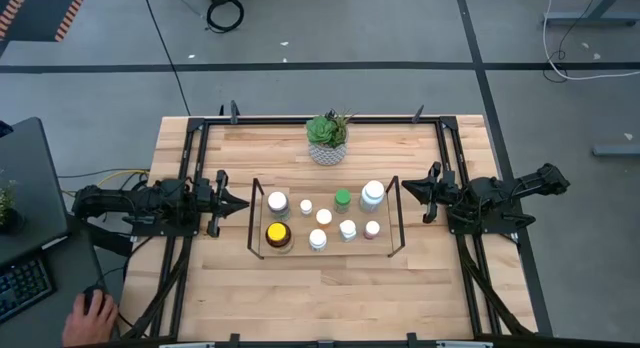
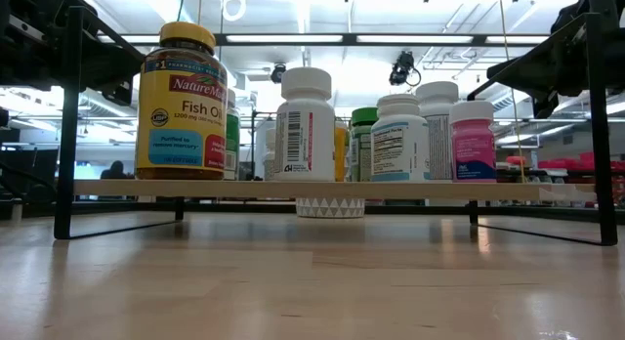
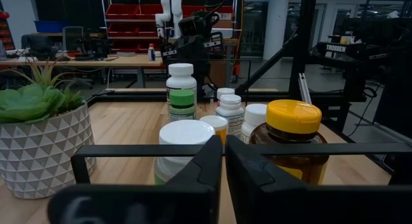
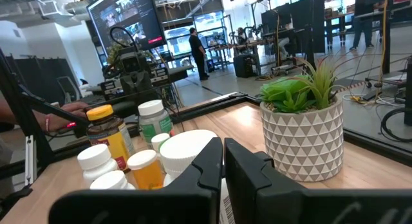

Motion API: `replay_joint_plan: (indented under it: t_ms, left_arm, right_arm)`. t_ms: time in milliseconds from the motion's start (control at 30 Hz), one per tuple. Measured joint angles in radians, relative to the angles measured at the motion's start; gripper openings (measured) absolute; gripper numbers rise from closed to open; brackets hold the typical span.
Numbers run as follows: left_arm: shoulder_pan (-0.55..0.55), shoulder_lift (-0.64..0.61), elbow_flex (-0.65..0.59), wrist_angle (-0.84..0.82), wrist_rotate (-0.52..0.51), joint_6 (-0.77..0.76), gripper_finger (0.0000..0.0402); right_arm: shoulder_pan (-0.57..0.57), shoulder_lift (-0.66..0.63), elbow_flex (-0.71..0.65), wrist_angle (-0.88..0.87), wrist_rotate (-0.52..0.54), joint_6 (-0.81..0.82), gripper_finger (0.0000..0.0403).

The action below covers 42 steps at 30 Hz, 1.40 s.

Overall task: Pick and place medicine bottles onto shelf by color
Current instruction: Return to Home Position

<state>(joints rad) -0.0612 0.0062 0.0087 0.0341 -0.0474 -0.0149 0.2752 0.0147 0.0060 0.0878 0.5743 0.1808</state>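
On the wooden table (image 1: 330, 288): a wire shelf (image 1: 298, 226) stands at the middle, with one dark arm lying low at each end.
Left arm: it stretches along the table's left side. The left gripper (image 1: 243, 203) points at the shelf's left end loop, just short of it, with its fingers pressed together on nothing.
Right arm: it is mirrored on the right side. The right gripper (image 1: 405, 188) is aimed at the shelf's right end loop, near it but apart, with its fingers closed up and empty.
Shelf: a black wire frame with a light wooden floor carries nine bottles, all upright.
Potted plant (image 1: 328, 138): a green succulent in a white patterned pot sits on the table behind the shelf.
Amber bottle (image 1: 277, 234): yellow-capped, it is in the front row at the left end.
Large white bottles (image 1: 373, 193): one is at the back right and another at the back left, behind the amber bottle.
Green-capped bottle (image 1: 342, 198): it is in the back row, just beside the right-hand large white one.
Pink bottle (image 1: 372, 229): it is at the front right.
Small white-capped bottles (image 1: 347, 229): four are clustered in the middle of the shelf.
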Motion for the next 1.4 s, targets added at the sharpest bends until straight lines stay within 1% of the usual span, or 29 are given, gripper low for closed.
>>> replay_joint_plan:
  t_ms: [200,567,900,1233,1400]
  left_arm:
    - [0.000,0.000,0.000,0.000,0.000,0.000,0.0036]
    - [0.000,0.000,0.000,0.000,0.000,0.000,0.0023]
    - [0.000,0.000,0.000,0.000,0.000,0.000,0.0036]
    - [0.000,0.000,0.000,0.000,0.000,0.000,0.0025]
    - [0.000,0.000,0.000,0.000,0.000,0.000,0.0030]
  right_arm:
    - [0.000,0.000,0.000,0.000,0.000,0.000,0.0023]
    - [0.000,0.000,0.000,0.000,0.000,0.000,0.0023]
    - [0.000,0.000,0.000,0.000,0.000,0.000,0.0023]
    - [0.000,0.000,0.000,0.000,0.000,0.000,0.0023]
    - [0.000,0.000,0.000,0.000,0.000,0.000,0.0023]
